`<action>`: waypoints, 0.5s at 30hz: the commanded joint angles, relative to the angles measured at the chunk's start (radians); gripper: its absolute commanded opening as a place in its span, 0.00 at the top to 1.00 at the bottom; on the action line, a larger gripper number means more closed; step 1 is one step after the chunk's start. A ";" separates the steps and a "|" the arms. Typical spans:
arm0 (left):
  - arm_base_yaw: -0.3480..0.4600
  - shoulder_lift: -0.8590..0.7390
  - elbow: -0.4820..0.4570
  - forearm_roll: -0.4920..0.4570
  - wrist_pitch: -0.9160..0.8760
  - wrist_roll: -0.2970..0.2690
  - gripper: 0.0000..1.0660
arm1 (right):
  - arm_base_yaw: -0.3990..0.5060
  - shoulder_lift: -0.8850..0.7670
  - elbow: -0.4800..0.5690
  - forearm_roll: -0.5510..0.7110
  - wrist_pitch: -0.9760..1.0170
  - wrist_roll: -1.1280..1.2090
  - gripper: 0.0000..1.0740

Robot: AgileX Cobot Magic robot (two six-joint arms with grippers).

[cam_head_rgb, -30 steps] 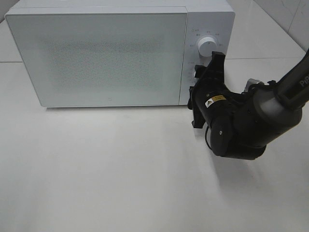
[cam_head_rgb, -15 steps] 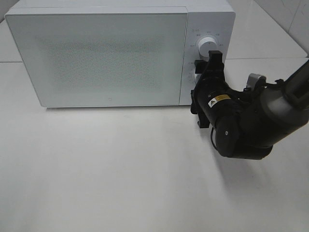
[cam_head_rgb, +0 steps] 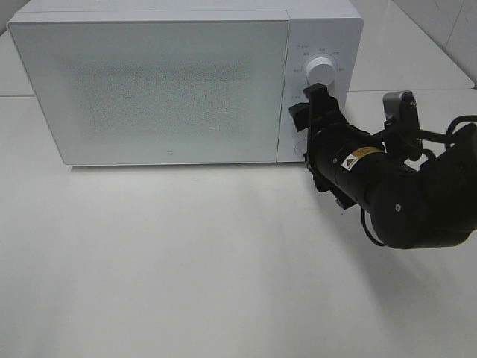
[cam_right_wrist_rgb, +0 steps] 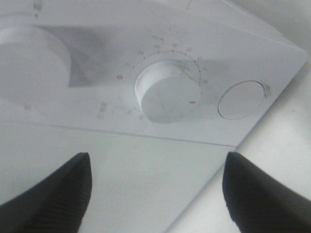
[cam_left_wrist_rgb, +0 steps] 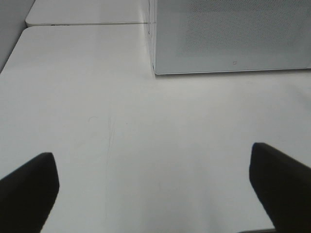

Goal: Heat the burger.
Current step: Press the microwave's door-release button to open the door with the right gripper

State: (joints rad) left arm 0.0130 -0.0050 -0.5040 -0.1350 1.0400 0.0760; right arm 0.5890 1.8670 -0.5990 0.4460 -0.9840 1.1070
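Observation:
The burger is out of view. The white microwave (cam_head_rgb: 149, 82) stands at the back of the table with its door shut. My right gripper (cam_head_rgb: 305, 104) is at the control panel, just below the upper knob (cam_head_rgb: 319, 69). In the right wrist view the right gripper (cam_right_wrist_rgb: 156, 160) is open, its dark fingers wide apart and short of the lower knob (cam_right_wrist_rgb: 167, 92), touching nothing. The left gripper (cam_left_wrist_rgb: 151, 153) is open over bare table, facing the microwave's (cam_left_wrist_rgb: 228, 34) lower front corner. It does not show in the exterior high view.
A round button (cam_right_wrist_rgb: 241, 99) sits beside the lower knob, and the upper knob (cam_right_wrist_rgb: 29, 58) shows blurred on its other side. The white table (cam_head_rgb: 186, 268) stretches in front of the microwave. My right arm's dark body (cam_head_rgb: 395, 194) hangs over the table's right side.
The right gripper's jaws have widened at the lower knob. Its wrist has rolled and the arm's body has swung right. The left gripper has not changed.

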 commanded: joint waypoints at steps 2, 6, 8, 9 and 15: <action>0.001 -0.024 0.003 -0.001 -0.002 0.002 0.06 | -0.004 -0.073 0.004 -0.043 0.178 -0.200 0.32; 0.001 -0.024 0.003 -0.001 -0.002 0.002 0.06 | -0.008 -0.145 0.003 -0.045 0.405 -0.502 0.32; 0.001 -0.024 0.003 -0.001 -0.002 0.002 0.06 | -0.022 -0.171 0.003 -0.046 0.496 -0.610 0.32; 0.001 -0.024 0.003 -0.001 -0.002 0.002 0.06 | -0.022 -0.171 0.003 -0.046 0.496 -0.610 0.32; 0.001 -0.024 0.003 -0.001 -0.002 0.002 0.06 | -0.082 -0.246 0.003 -0.047 0.725 -0.870 0.32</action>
State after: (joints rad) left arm 0.0130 -0.0050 -0.5040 -0.1350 1.0400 0.0760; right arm 0.5130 1.6350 -0.5940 0.4090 -0.2850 0.2890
